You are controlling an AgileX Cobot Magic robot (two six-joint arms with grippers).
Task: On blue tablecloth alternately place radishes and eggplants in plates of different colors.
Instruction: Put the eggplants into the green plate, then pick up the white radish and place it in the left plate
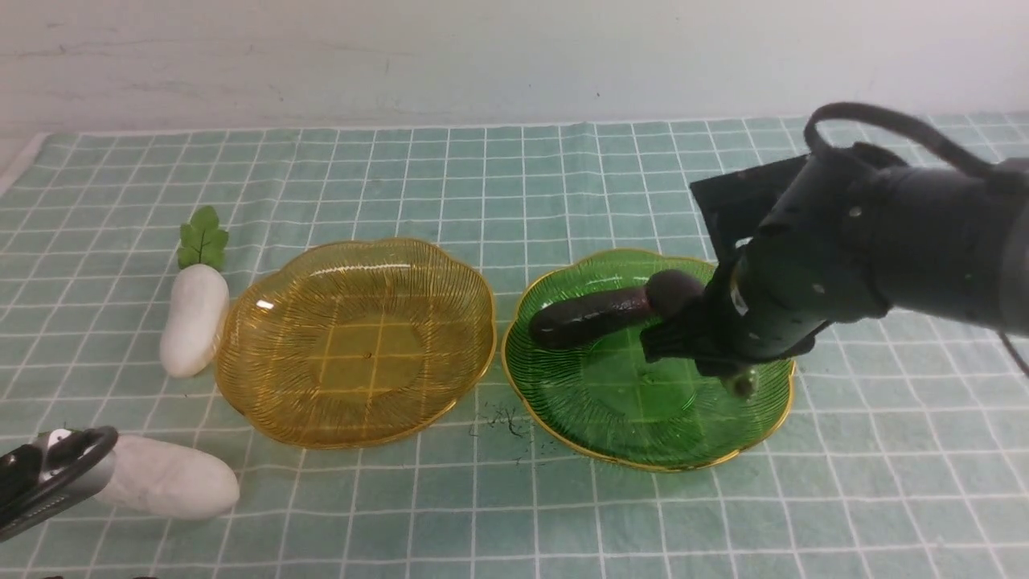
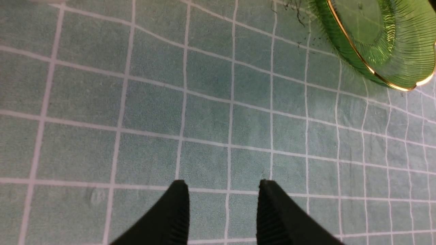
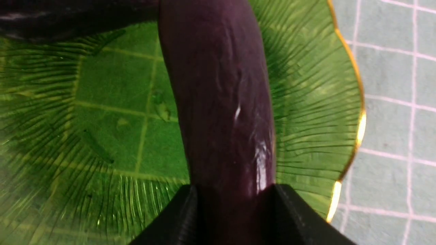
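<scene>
Purple eggplant (image 3: 218,102) — apparently in right hand (image 3: 233,189)

No text, label, brand, number or sign can be read in any view. The only marks are thin dark squiggles (image 1: 505,421) on the tablecloth (image 1: 563,177), just in front of the gap between the amber plate (image 1: 354,346) and the green plate (image 1: 643,410). They form no letters or digits.
</scene>
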